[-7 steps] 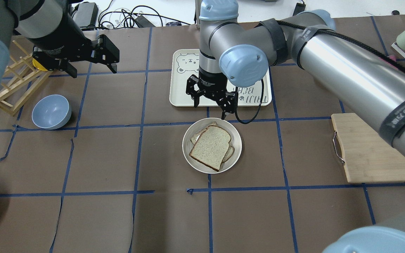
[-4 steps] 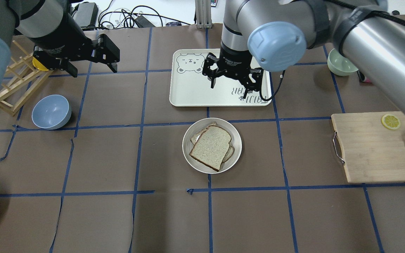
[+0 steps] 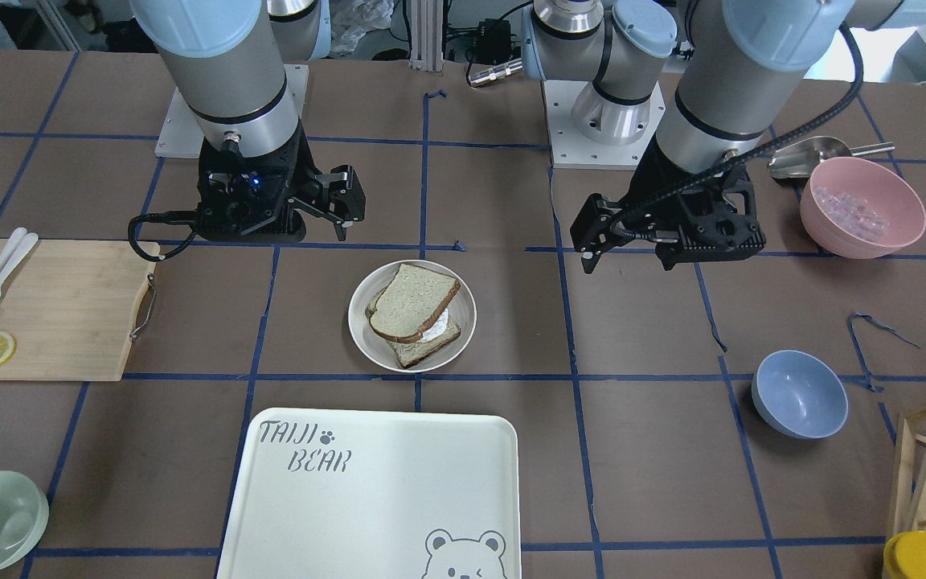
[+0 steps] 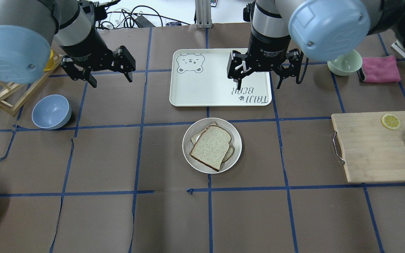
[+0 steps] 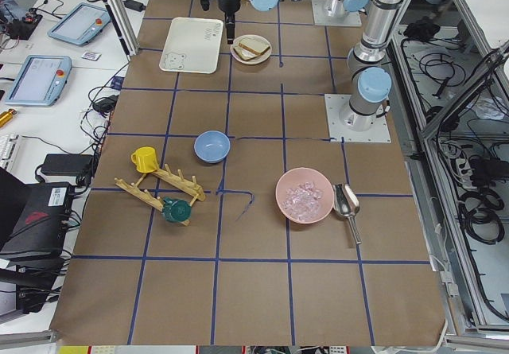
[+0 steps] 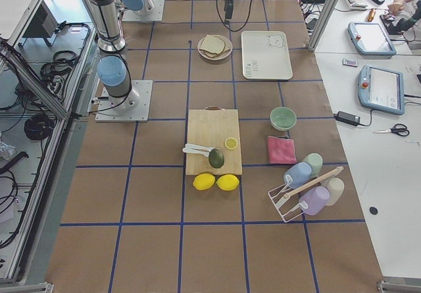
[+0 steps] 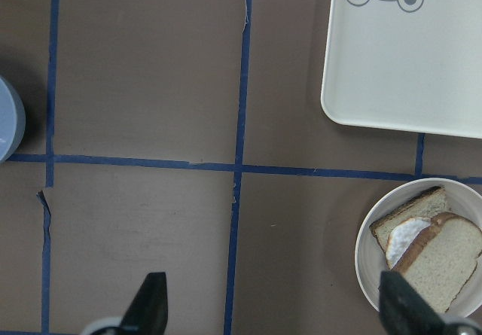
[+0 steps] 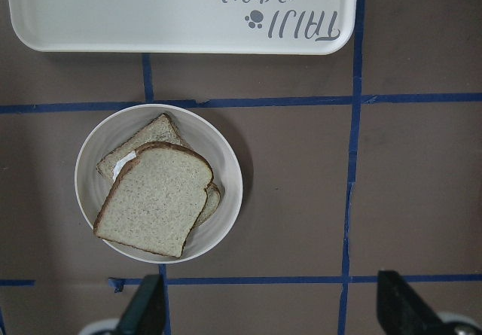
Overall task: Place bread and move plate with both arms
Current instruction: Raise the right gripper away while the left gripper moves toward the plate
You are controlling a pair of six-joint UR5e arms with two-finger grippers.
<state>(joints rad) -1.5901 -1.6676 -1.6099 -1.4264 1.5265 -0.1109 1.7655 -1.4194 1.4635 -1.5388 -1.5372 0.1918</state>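
The round cream plate [image 4: 236,140] sits mid-table just in front of the bear-print tray. The bread [image 4: 210,147] lies on top of it and covers a smaller slice, whose white egg edge peeks out. The plate [image 8: 226,171] and bread [image 8: 154,199] also show in the right wrist view, and at the lower right of the left wrist view, plate [image 7: 367,248] and bread [image 7: 444,260]. My right gripper [image 4: 258,84] is open and empty, high over the tray's right part. My left gripper [image 4: 112,82] is open and empty over bare table, left of the tray.
The bear-print tray [image 4: 202,88] lies behind the plate. A blue bowl [image 4: 51,111] and a wooden rack [image 4: 2,95] are at the left. A cutting board [image 4: 371,147] with a lemon slice, a green bowl [image 4: 345,63] and a pink cloth [image 4: 380,69] are at the right.
My right gripper has drawn back from the plate's far rim, up and to the right over the tray, still open. My left gripper has shifted a little to the right. The bread and plate have not moved.
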